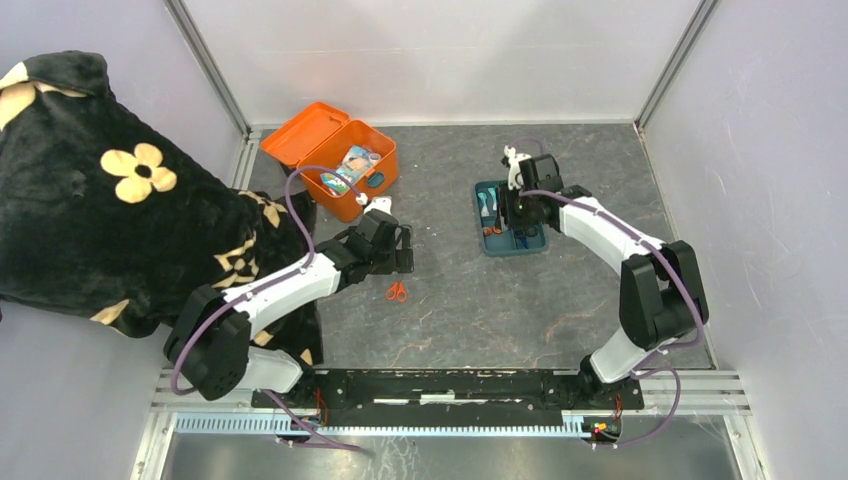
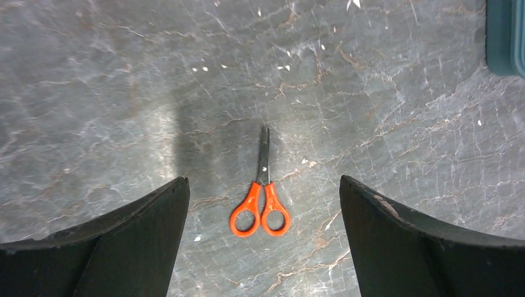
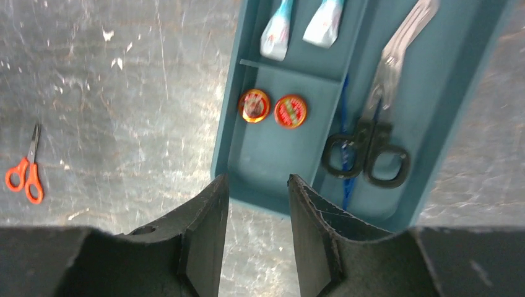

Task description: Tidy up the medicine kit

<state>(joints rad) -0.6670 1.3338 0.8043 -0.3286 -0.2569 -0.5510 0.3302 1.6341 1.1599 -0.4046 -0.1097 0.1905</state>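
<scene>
The teal tray (image 3: pixel 266 167) is smooth, matt plastic; the shears (image 3: pixel 393 55) inside it gleam metallic. Left of it, the marbled tabletop (image 2: pixel 124 93) has a dull sheen, and the medicine kit (image 1: pixel 300 135) is smooth orange plastic.

Seen from above, the left arm (image 1: pixel 290 283) is found at 8 o'clock and the right arm (image 1: pixel 603 227) at 3 o'clock. Each is built of smooth white link shells joined by bulky black joint housings. A thin purple cable (image 1: pixel 173 368) is looped loosely along the left arm, and a second purple cable (image 1: pixel 676 400) is strung along the right one. Both arms are bolted to a black mounting bar (image 1: pixel 440 384) at 6 o'clock, where short red wires (image 1: pixel 319 400) are visible. The fingers (image 2: pixel 124 247) are matte black, broad and tapered, with curved inner edges. A round hole (image 3: pixel 145 230) is sunk beside the right arm's pair.
</scene>
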